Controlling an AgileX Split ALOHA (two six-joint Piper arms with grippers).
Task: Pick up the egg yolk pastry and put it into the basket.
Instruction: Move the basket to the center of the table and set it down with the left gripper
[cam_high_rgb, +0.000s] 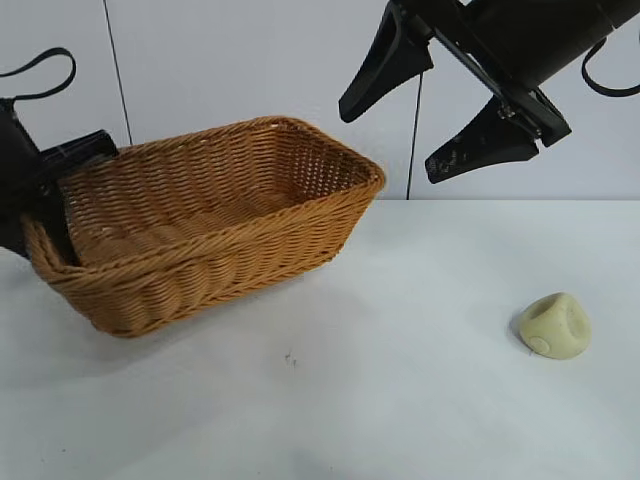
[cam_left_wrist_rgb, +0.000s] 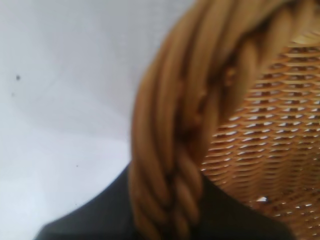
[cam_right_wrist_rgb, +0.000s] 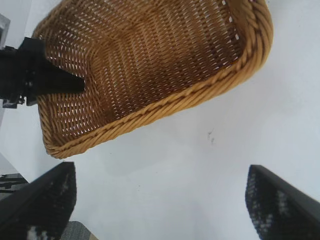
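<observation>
The egg yolk pastry, a small pale yellow-cream lump, lies on the white table at the right, far from the basket. The orange-brown wicker basket stands at the left, its left end raised a little. My left gripper is shut on the braided rim at that end, one finger inside the basket. My right gripper hangs high above the table, open wide and empty, up and to the left of the pastry. Its fingers frame bare table; the pastry is out of both wrist views.
A white wall with thin dark panel seams stands behind the table. Bare white tabletop lies between the basket and the pastry. A small dark speck marks the table in front of the basket.
</observation>
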